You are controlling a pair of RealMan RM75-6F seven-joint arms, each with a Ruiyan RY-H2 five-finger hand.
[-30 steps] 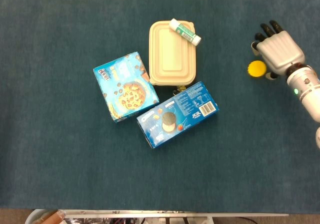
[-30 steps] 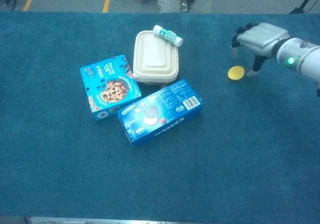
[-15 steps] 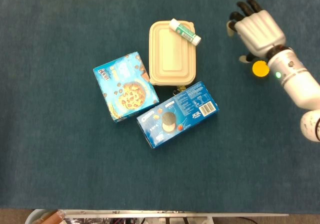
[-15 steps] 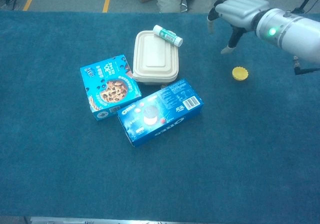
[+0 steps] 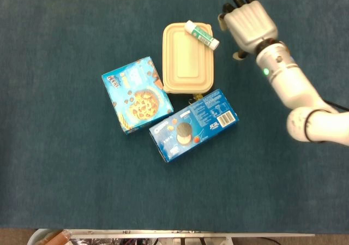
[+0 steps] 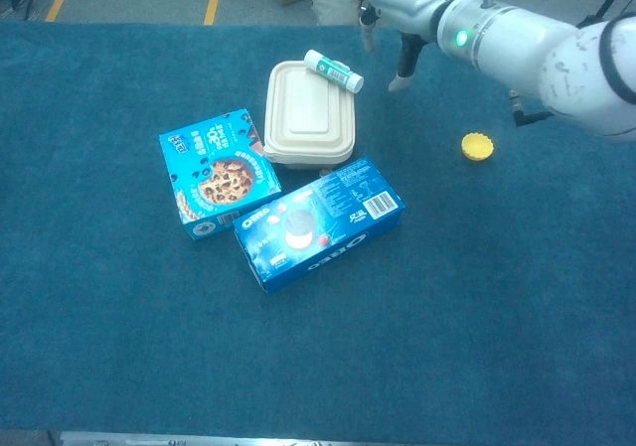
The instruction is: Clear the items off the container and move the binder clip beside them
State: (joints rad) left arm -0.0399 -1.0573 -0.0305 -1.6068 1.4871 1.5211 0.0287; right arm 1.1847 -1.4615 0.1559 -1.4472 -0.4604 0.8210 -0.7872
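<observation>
Right hand (image 5: 248, 22) has neared the tube (image 5: 202, 34) atop the container (image 5: 187, 59).

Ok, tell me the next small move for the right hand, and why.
Probably ease the right hand left and down onto the white tube. The tube lies on the container's far corner, and the hand hovers just right of it, fingers apart, holding nothing.

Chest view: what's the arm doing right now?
The right hand hangs above the far side of the table, just right of the white-and-green glue stick lying on the beige lidded container's far corner. It holds nothing; the stick is untouched. A yellow round cap lies on the blue cloth to the right. Two blue cookie boxes, one square and one long, sit against the container. No binder clip is clearly visible. The left hand is out of view.
</observation>
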